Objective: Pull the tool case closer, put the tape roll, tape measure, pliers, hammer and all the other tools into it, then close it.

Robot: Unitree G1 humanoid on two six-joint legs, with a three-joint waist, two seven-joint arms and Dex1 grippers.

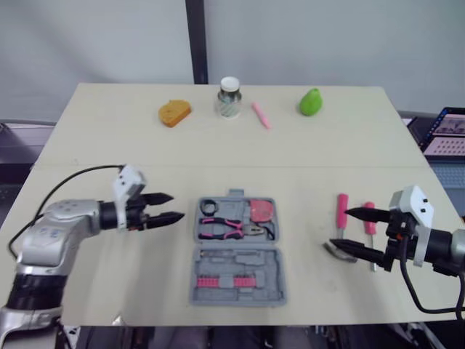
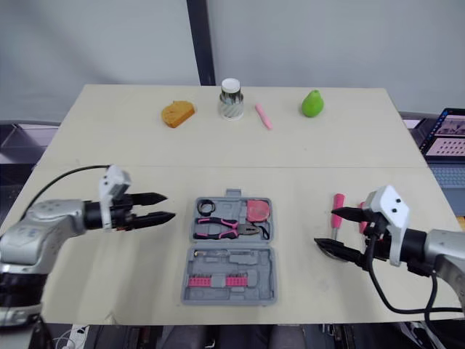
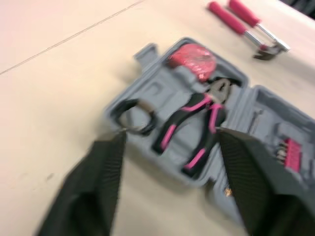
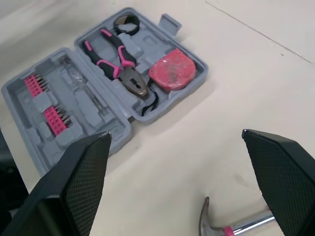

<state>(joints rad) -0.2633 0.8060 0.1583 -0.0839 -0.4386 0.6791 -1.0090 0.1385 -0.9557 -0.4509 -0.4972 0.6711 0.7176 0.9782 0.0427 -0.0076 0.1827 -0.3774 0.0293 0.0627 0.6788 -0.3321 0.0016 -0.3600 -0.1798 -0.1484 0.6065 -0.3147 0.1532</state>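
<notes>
The tool case (image 1: 240,258) lies open in the middle of the bench (image 1: 109,145), toward its near edge. The tape roll (image 4: 118,27), pliers (image 1: 231,229) and tape measure (image 1: 261,209) sit in its far half. The left gripper (image 1: 175,207) hovers just left of the case, fingers apart and empty. The right gripper (image 1: 341,228) is spread wide over the hammer (image 1: 341,203), which lies right of the case beside a pink screwdriver (image 1: 370,225).
</notes>
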